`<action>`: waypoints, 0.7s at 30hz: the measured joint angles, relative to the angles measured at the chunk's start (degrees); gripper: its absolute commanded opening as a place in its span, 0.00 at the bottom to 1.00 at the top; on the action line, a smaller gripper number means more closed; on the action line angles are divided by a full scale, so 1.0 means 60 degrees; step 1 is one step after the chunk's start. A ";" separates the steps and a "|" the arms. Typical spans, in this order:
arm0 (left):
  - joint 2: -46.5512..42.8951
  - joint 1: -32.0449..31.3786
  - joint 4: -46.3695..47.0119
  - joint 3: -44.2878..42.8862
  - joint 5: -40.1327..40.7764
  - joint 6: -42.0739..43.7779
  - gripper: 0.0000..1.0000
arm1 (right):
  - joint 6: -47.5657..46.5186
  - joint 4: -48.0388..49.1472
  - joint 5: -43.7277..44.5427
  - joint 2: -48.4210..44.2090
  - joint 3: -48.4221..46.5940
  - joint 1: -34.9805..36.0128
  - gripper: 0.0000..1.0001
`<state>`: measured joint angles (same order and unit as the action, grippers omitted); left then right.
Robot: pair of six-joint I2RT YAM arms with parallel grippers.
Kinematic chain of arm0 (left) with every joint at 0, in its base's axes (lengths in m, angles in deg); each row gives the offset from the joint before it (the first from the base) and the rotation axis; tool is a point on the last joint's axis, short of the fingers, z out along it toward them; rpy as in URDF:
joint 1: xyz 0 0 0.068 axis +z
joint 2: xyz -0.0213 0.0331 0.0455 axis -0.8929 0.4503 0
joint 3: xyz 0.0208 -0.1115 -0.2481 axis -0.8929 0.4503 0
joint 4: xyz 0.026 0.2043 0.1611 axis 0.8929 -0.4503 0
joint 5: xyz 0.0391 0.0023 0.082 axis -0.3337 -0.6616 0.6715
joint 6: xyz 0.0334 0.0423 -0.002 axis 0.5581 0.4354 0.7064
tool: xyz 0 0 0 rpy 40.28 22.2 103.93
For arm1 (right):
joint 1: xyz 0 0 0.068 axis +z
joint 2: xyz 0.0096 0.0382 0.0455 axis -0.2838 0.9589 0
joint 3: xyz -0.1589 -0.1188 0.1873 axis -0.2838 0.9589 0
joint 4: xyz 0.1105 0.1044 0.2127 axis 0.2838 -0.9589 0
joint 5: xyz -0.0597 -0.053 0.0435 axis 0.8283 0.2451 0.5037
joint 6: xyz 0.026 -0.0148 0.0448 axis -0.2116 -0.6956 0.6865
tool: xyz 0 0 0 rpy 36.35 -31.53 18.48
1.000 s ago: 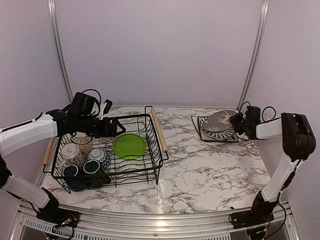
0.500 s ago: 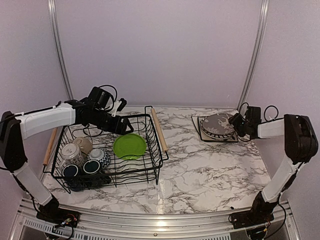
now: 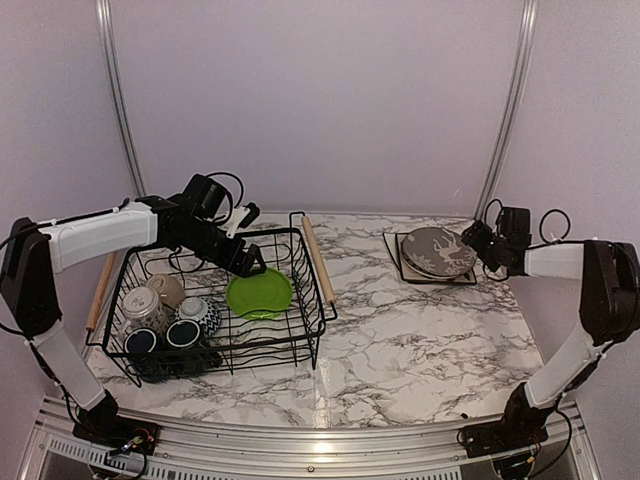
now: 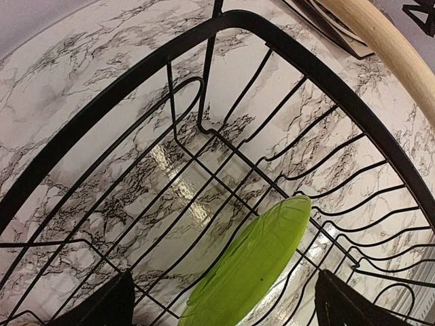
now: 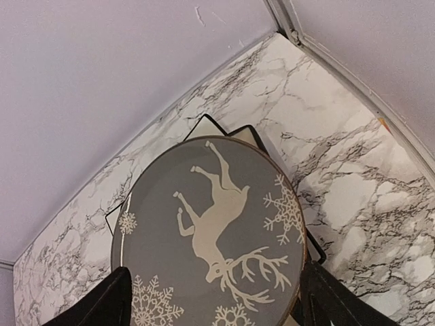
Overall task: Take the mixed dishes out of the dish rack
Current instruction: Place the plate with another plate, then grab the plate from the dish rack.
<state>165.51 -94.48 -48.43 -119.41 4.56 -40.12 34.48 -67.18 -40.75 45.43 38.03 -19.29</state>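
Left claw (image 3: 249, 262) hangs released over the lime-green plate (image 3: 259, 293) inside the dish rack (image 3: 311, 335) at the worktop's (image 3: 400, 340) 9 o'clock. Right claw (image 3: 479, 240), also released, sits just beside the grey deer plate (image 3: 438, 250) at 2 o'clock.

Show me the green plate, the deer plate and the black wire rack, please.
lime-green plate (image 4: 248, 268): left wrist view, middle of its face.
grey deer plate (image 5: 206, 234): right wrist view, on the deer's body.
dish rack (image 3: 318, 260): top view, midway along the wooden handle nearer the table's middle.
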 measured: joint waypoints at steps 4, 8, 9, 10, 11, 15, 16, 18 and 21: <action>0.0270 0.0000 -0.0127 -0.0127 0.0011 0.0200 0.85 | -0.0138 0.0000 0.0011 -0.0197 0.0204 0.0000 0.82; 0.0590 0.0000 -0.0138 -0.0153 0.0007 0.0386 0.80 | -0.0291 -0.0091 0.0007 -0.0306 0.0444 0.0000 0.82; 0.0652 0.0000 -0.0149 -0.0153 0.0007 0.0463 0.77 | -0.0393 -0.0153 0.0000 -0.0350 0.0455 0.0000 0.82; 0.0696 0.0000 -0.0164 -0.0153 0.0011 0.0532 0.73 | -0.0492 -0.0226 -0.0015 -0.0408 0.0455 0.0004 0.82; 0.0725 0.0000 -0.0168 -0.0153 0.0011 0.0597 0.68 | -0.0648 -0.0291 -0.0025 -0.0492 0.0455 0.0047 0.82; 0.0925 0.0000 -0.0200 -0.0317 -0.0011 0.0882 0.54 | -0.1359 -0.0627 0.0157 -0.0940 0.0455 0.0503 0.82; 0.0965 0.0000 -0.0200 -0.0353 -0.0040 0.0933 0.52 | -0.1537 -0.0718 0.0215 -0.1082 0.0455 0.0758 0.82; 0.0969 -0.0022 -0.0197 -0.0357 -0.0084 0.1067 0.47 | -0.1956 -0.0900 0.0368 -0.1421 0.0455 0.1315 0.82; 0.0860 -0.0062 -0.0106 -0.0208 -0.0109 0.1300 0.40 | -0.2495 -0.1137 0.0463 -0.1978 0.0455 0.1840 0.82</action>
<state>170.67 -94.85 -49.07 -120.66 3.90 -32.31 19.51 -74.00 -37.97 33.57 40.76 -8.26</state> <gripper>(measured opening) 0.456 0.823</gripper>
